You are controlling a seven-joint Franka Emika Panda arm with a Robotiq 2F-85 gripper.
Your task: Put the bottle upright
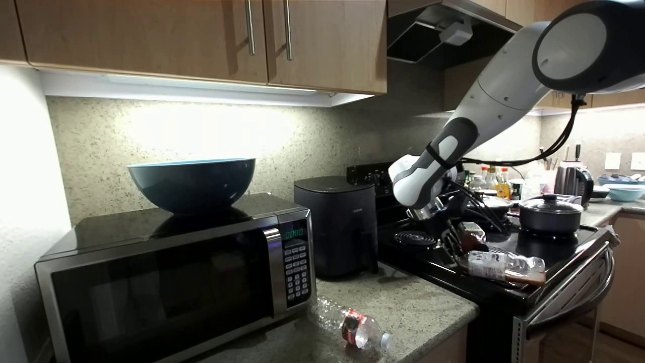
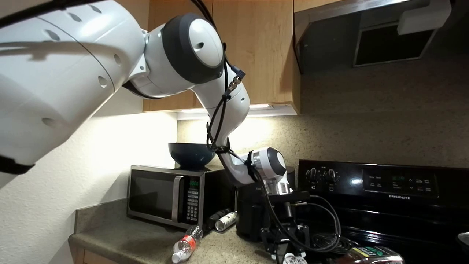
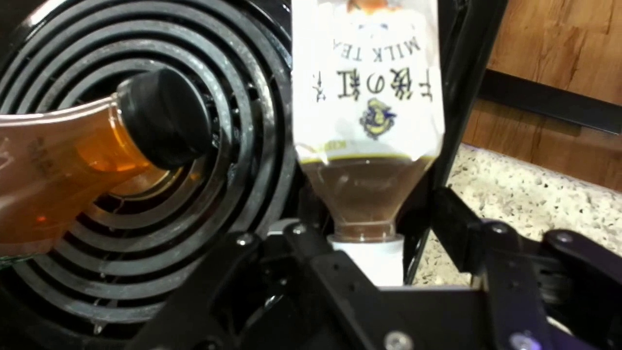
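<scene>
The bottle (image 3: pixel 367 102) is lying on its side, cap (image 3: pixel 381 262) toward the gripper (image 3: pixel 376 218).
The bottle is resting on the stove (image 1: pixel 554 257), showing alongside a coil burner (image 3: pixel 241 121) in the wrist view. Its long axis is running roughly level: top to bottom in the wrist view, left to right in an exterior view, where the base end (image 1: pixel 538 272) is pointing right. The white cap is pointing toward the lower edge of the wrist view. The gripper's fingers are standing spread, one on each side of the bottle's neck, with gaps showing.
</scene>
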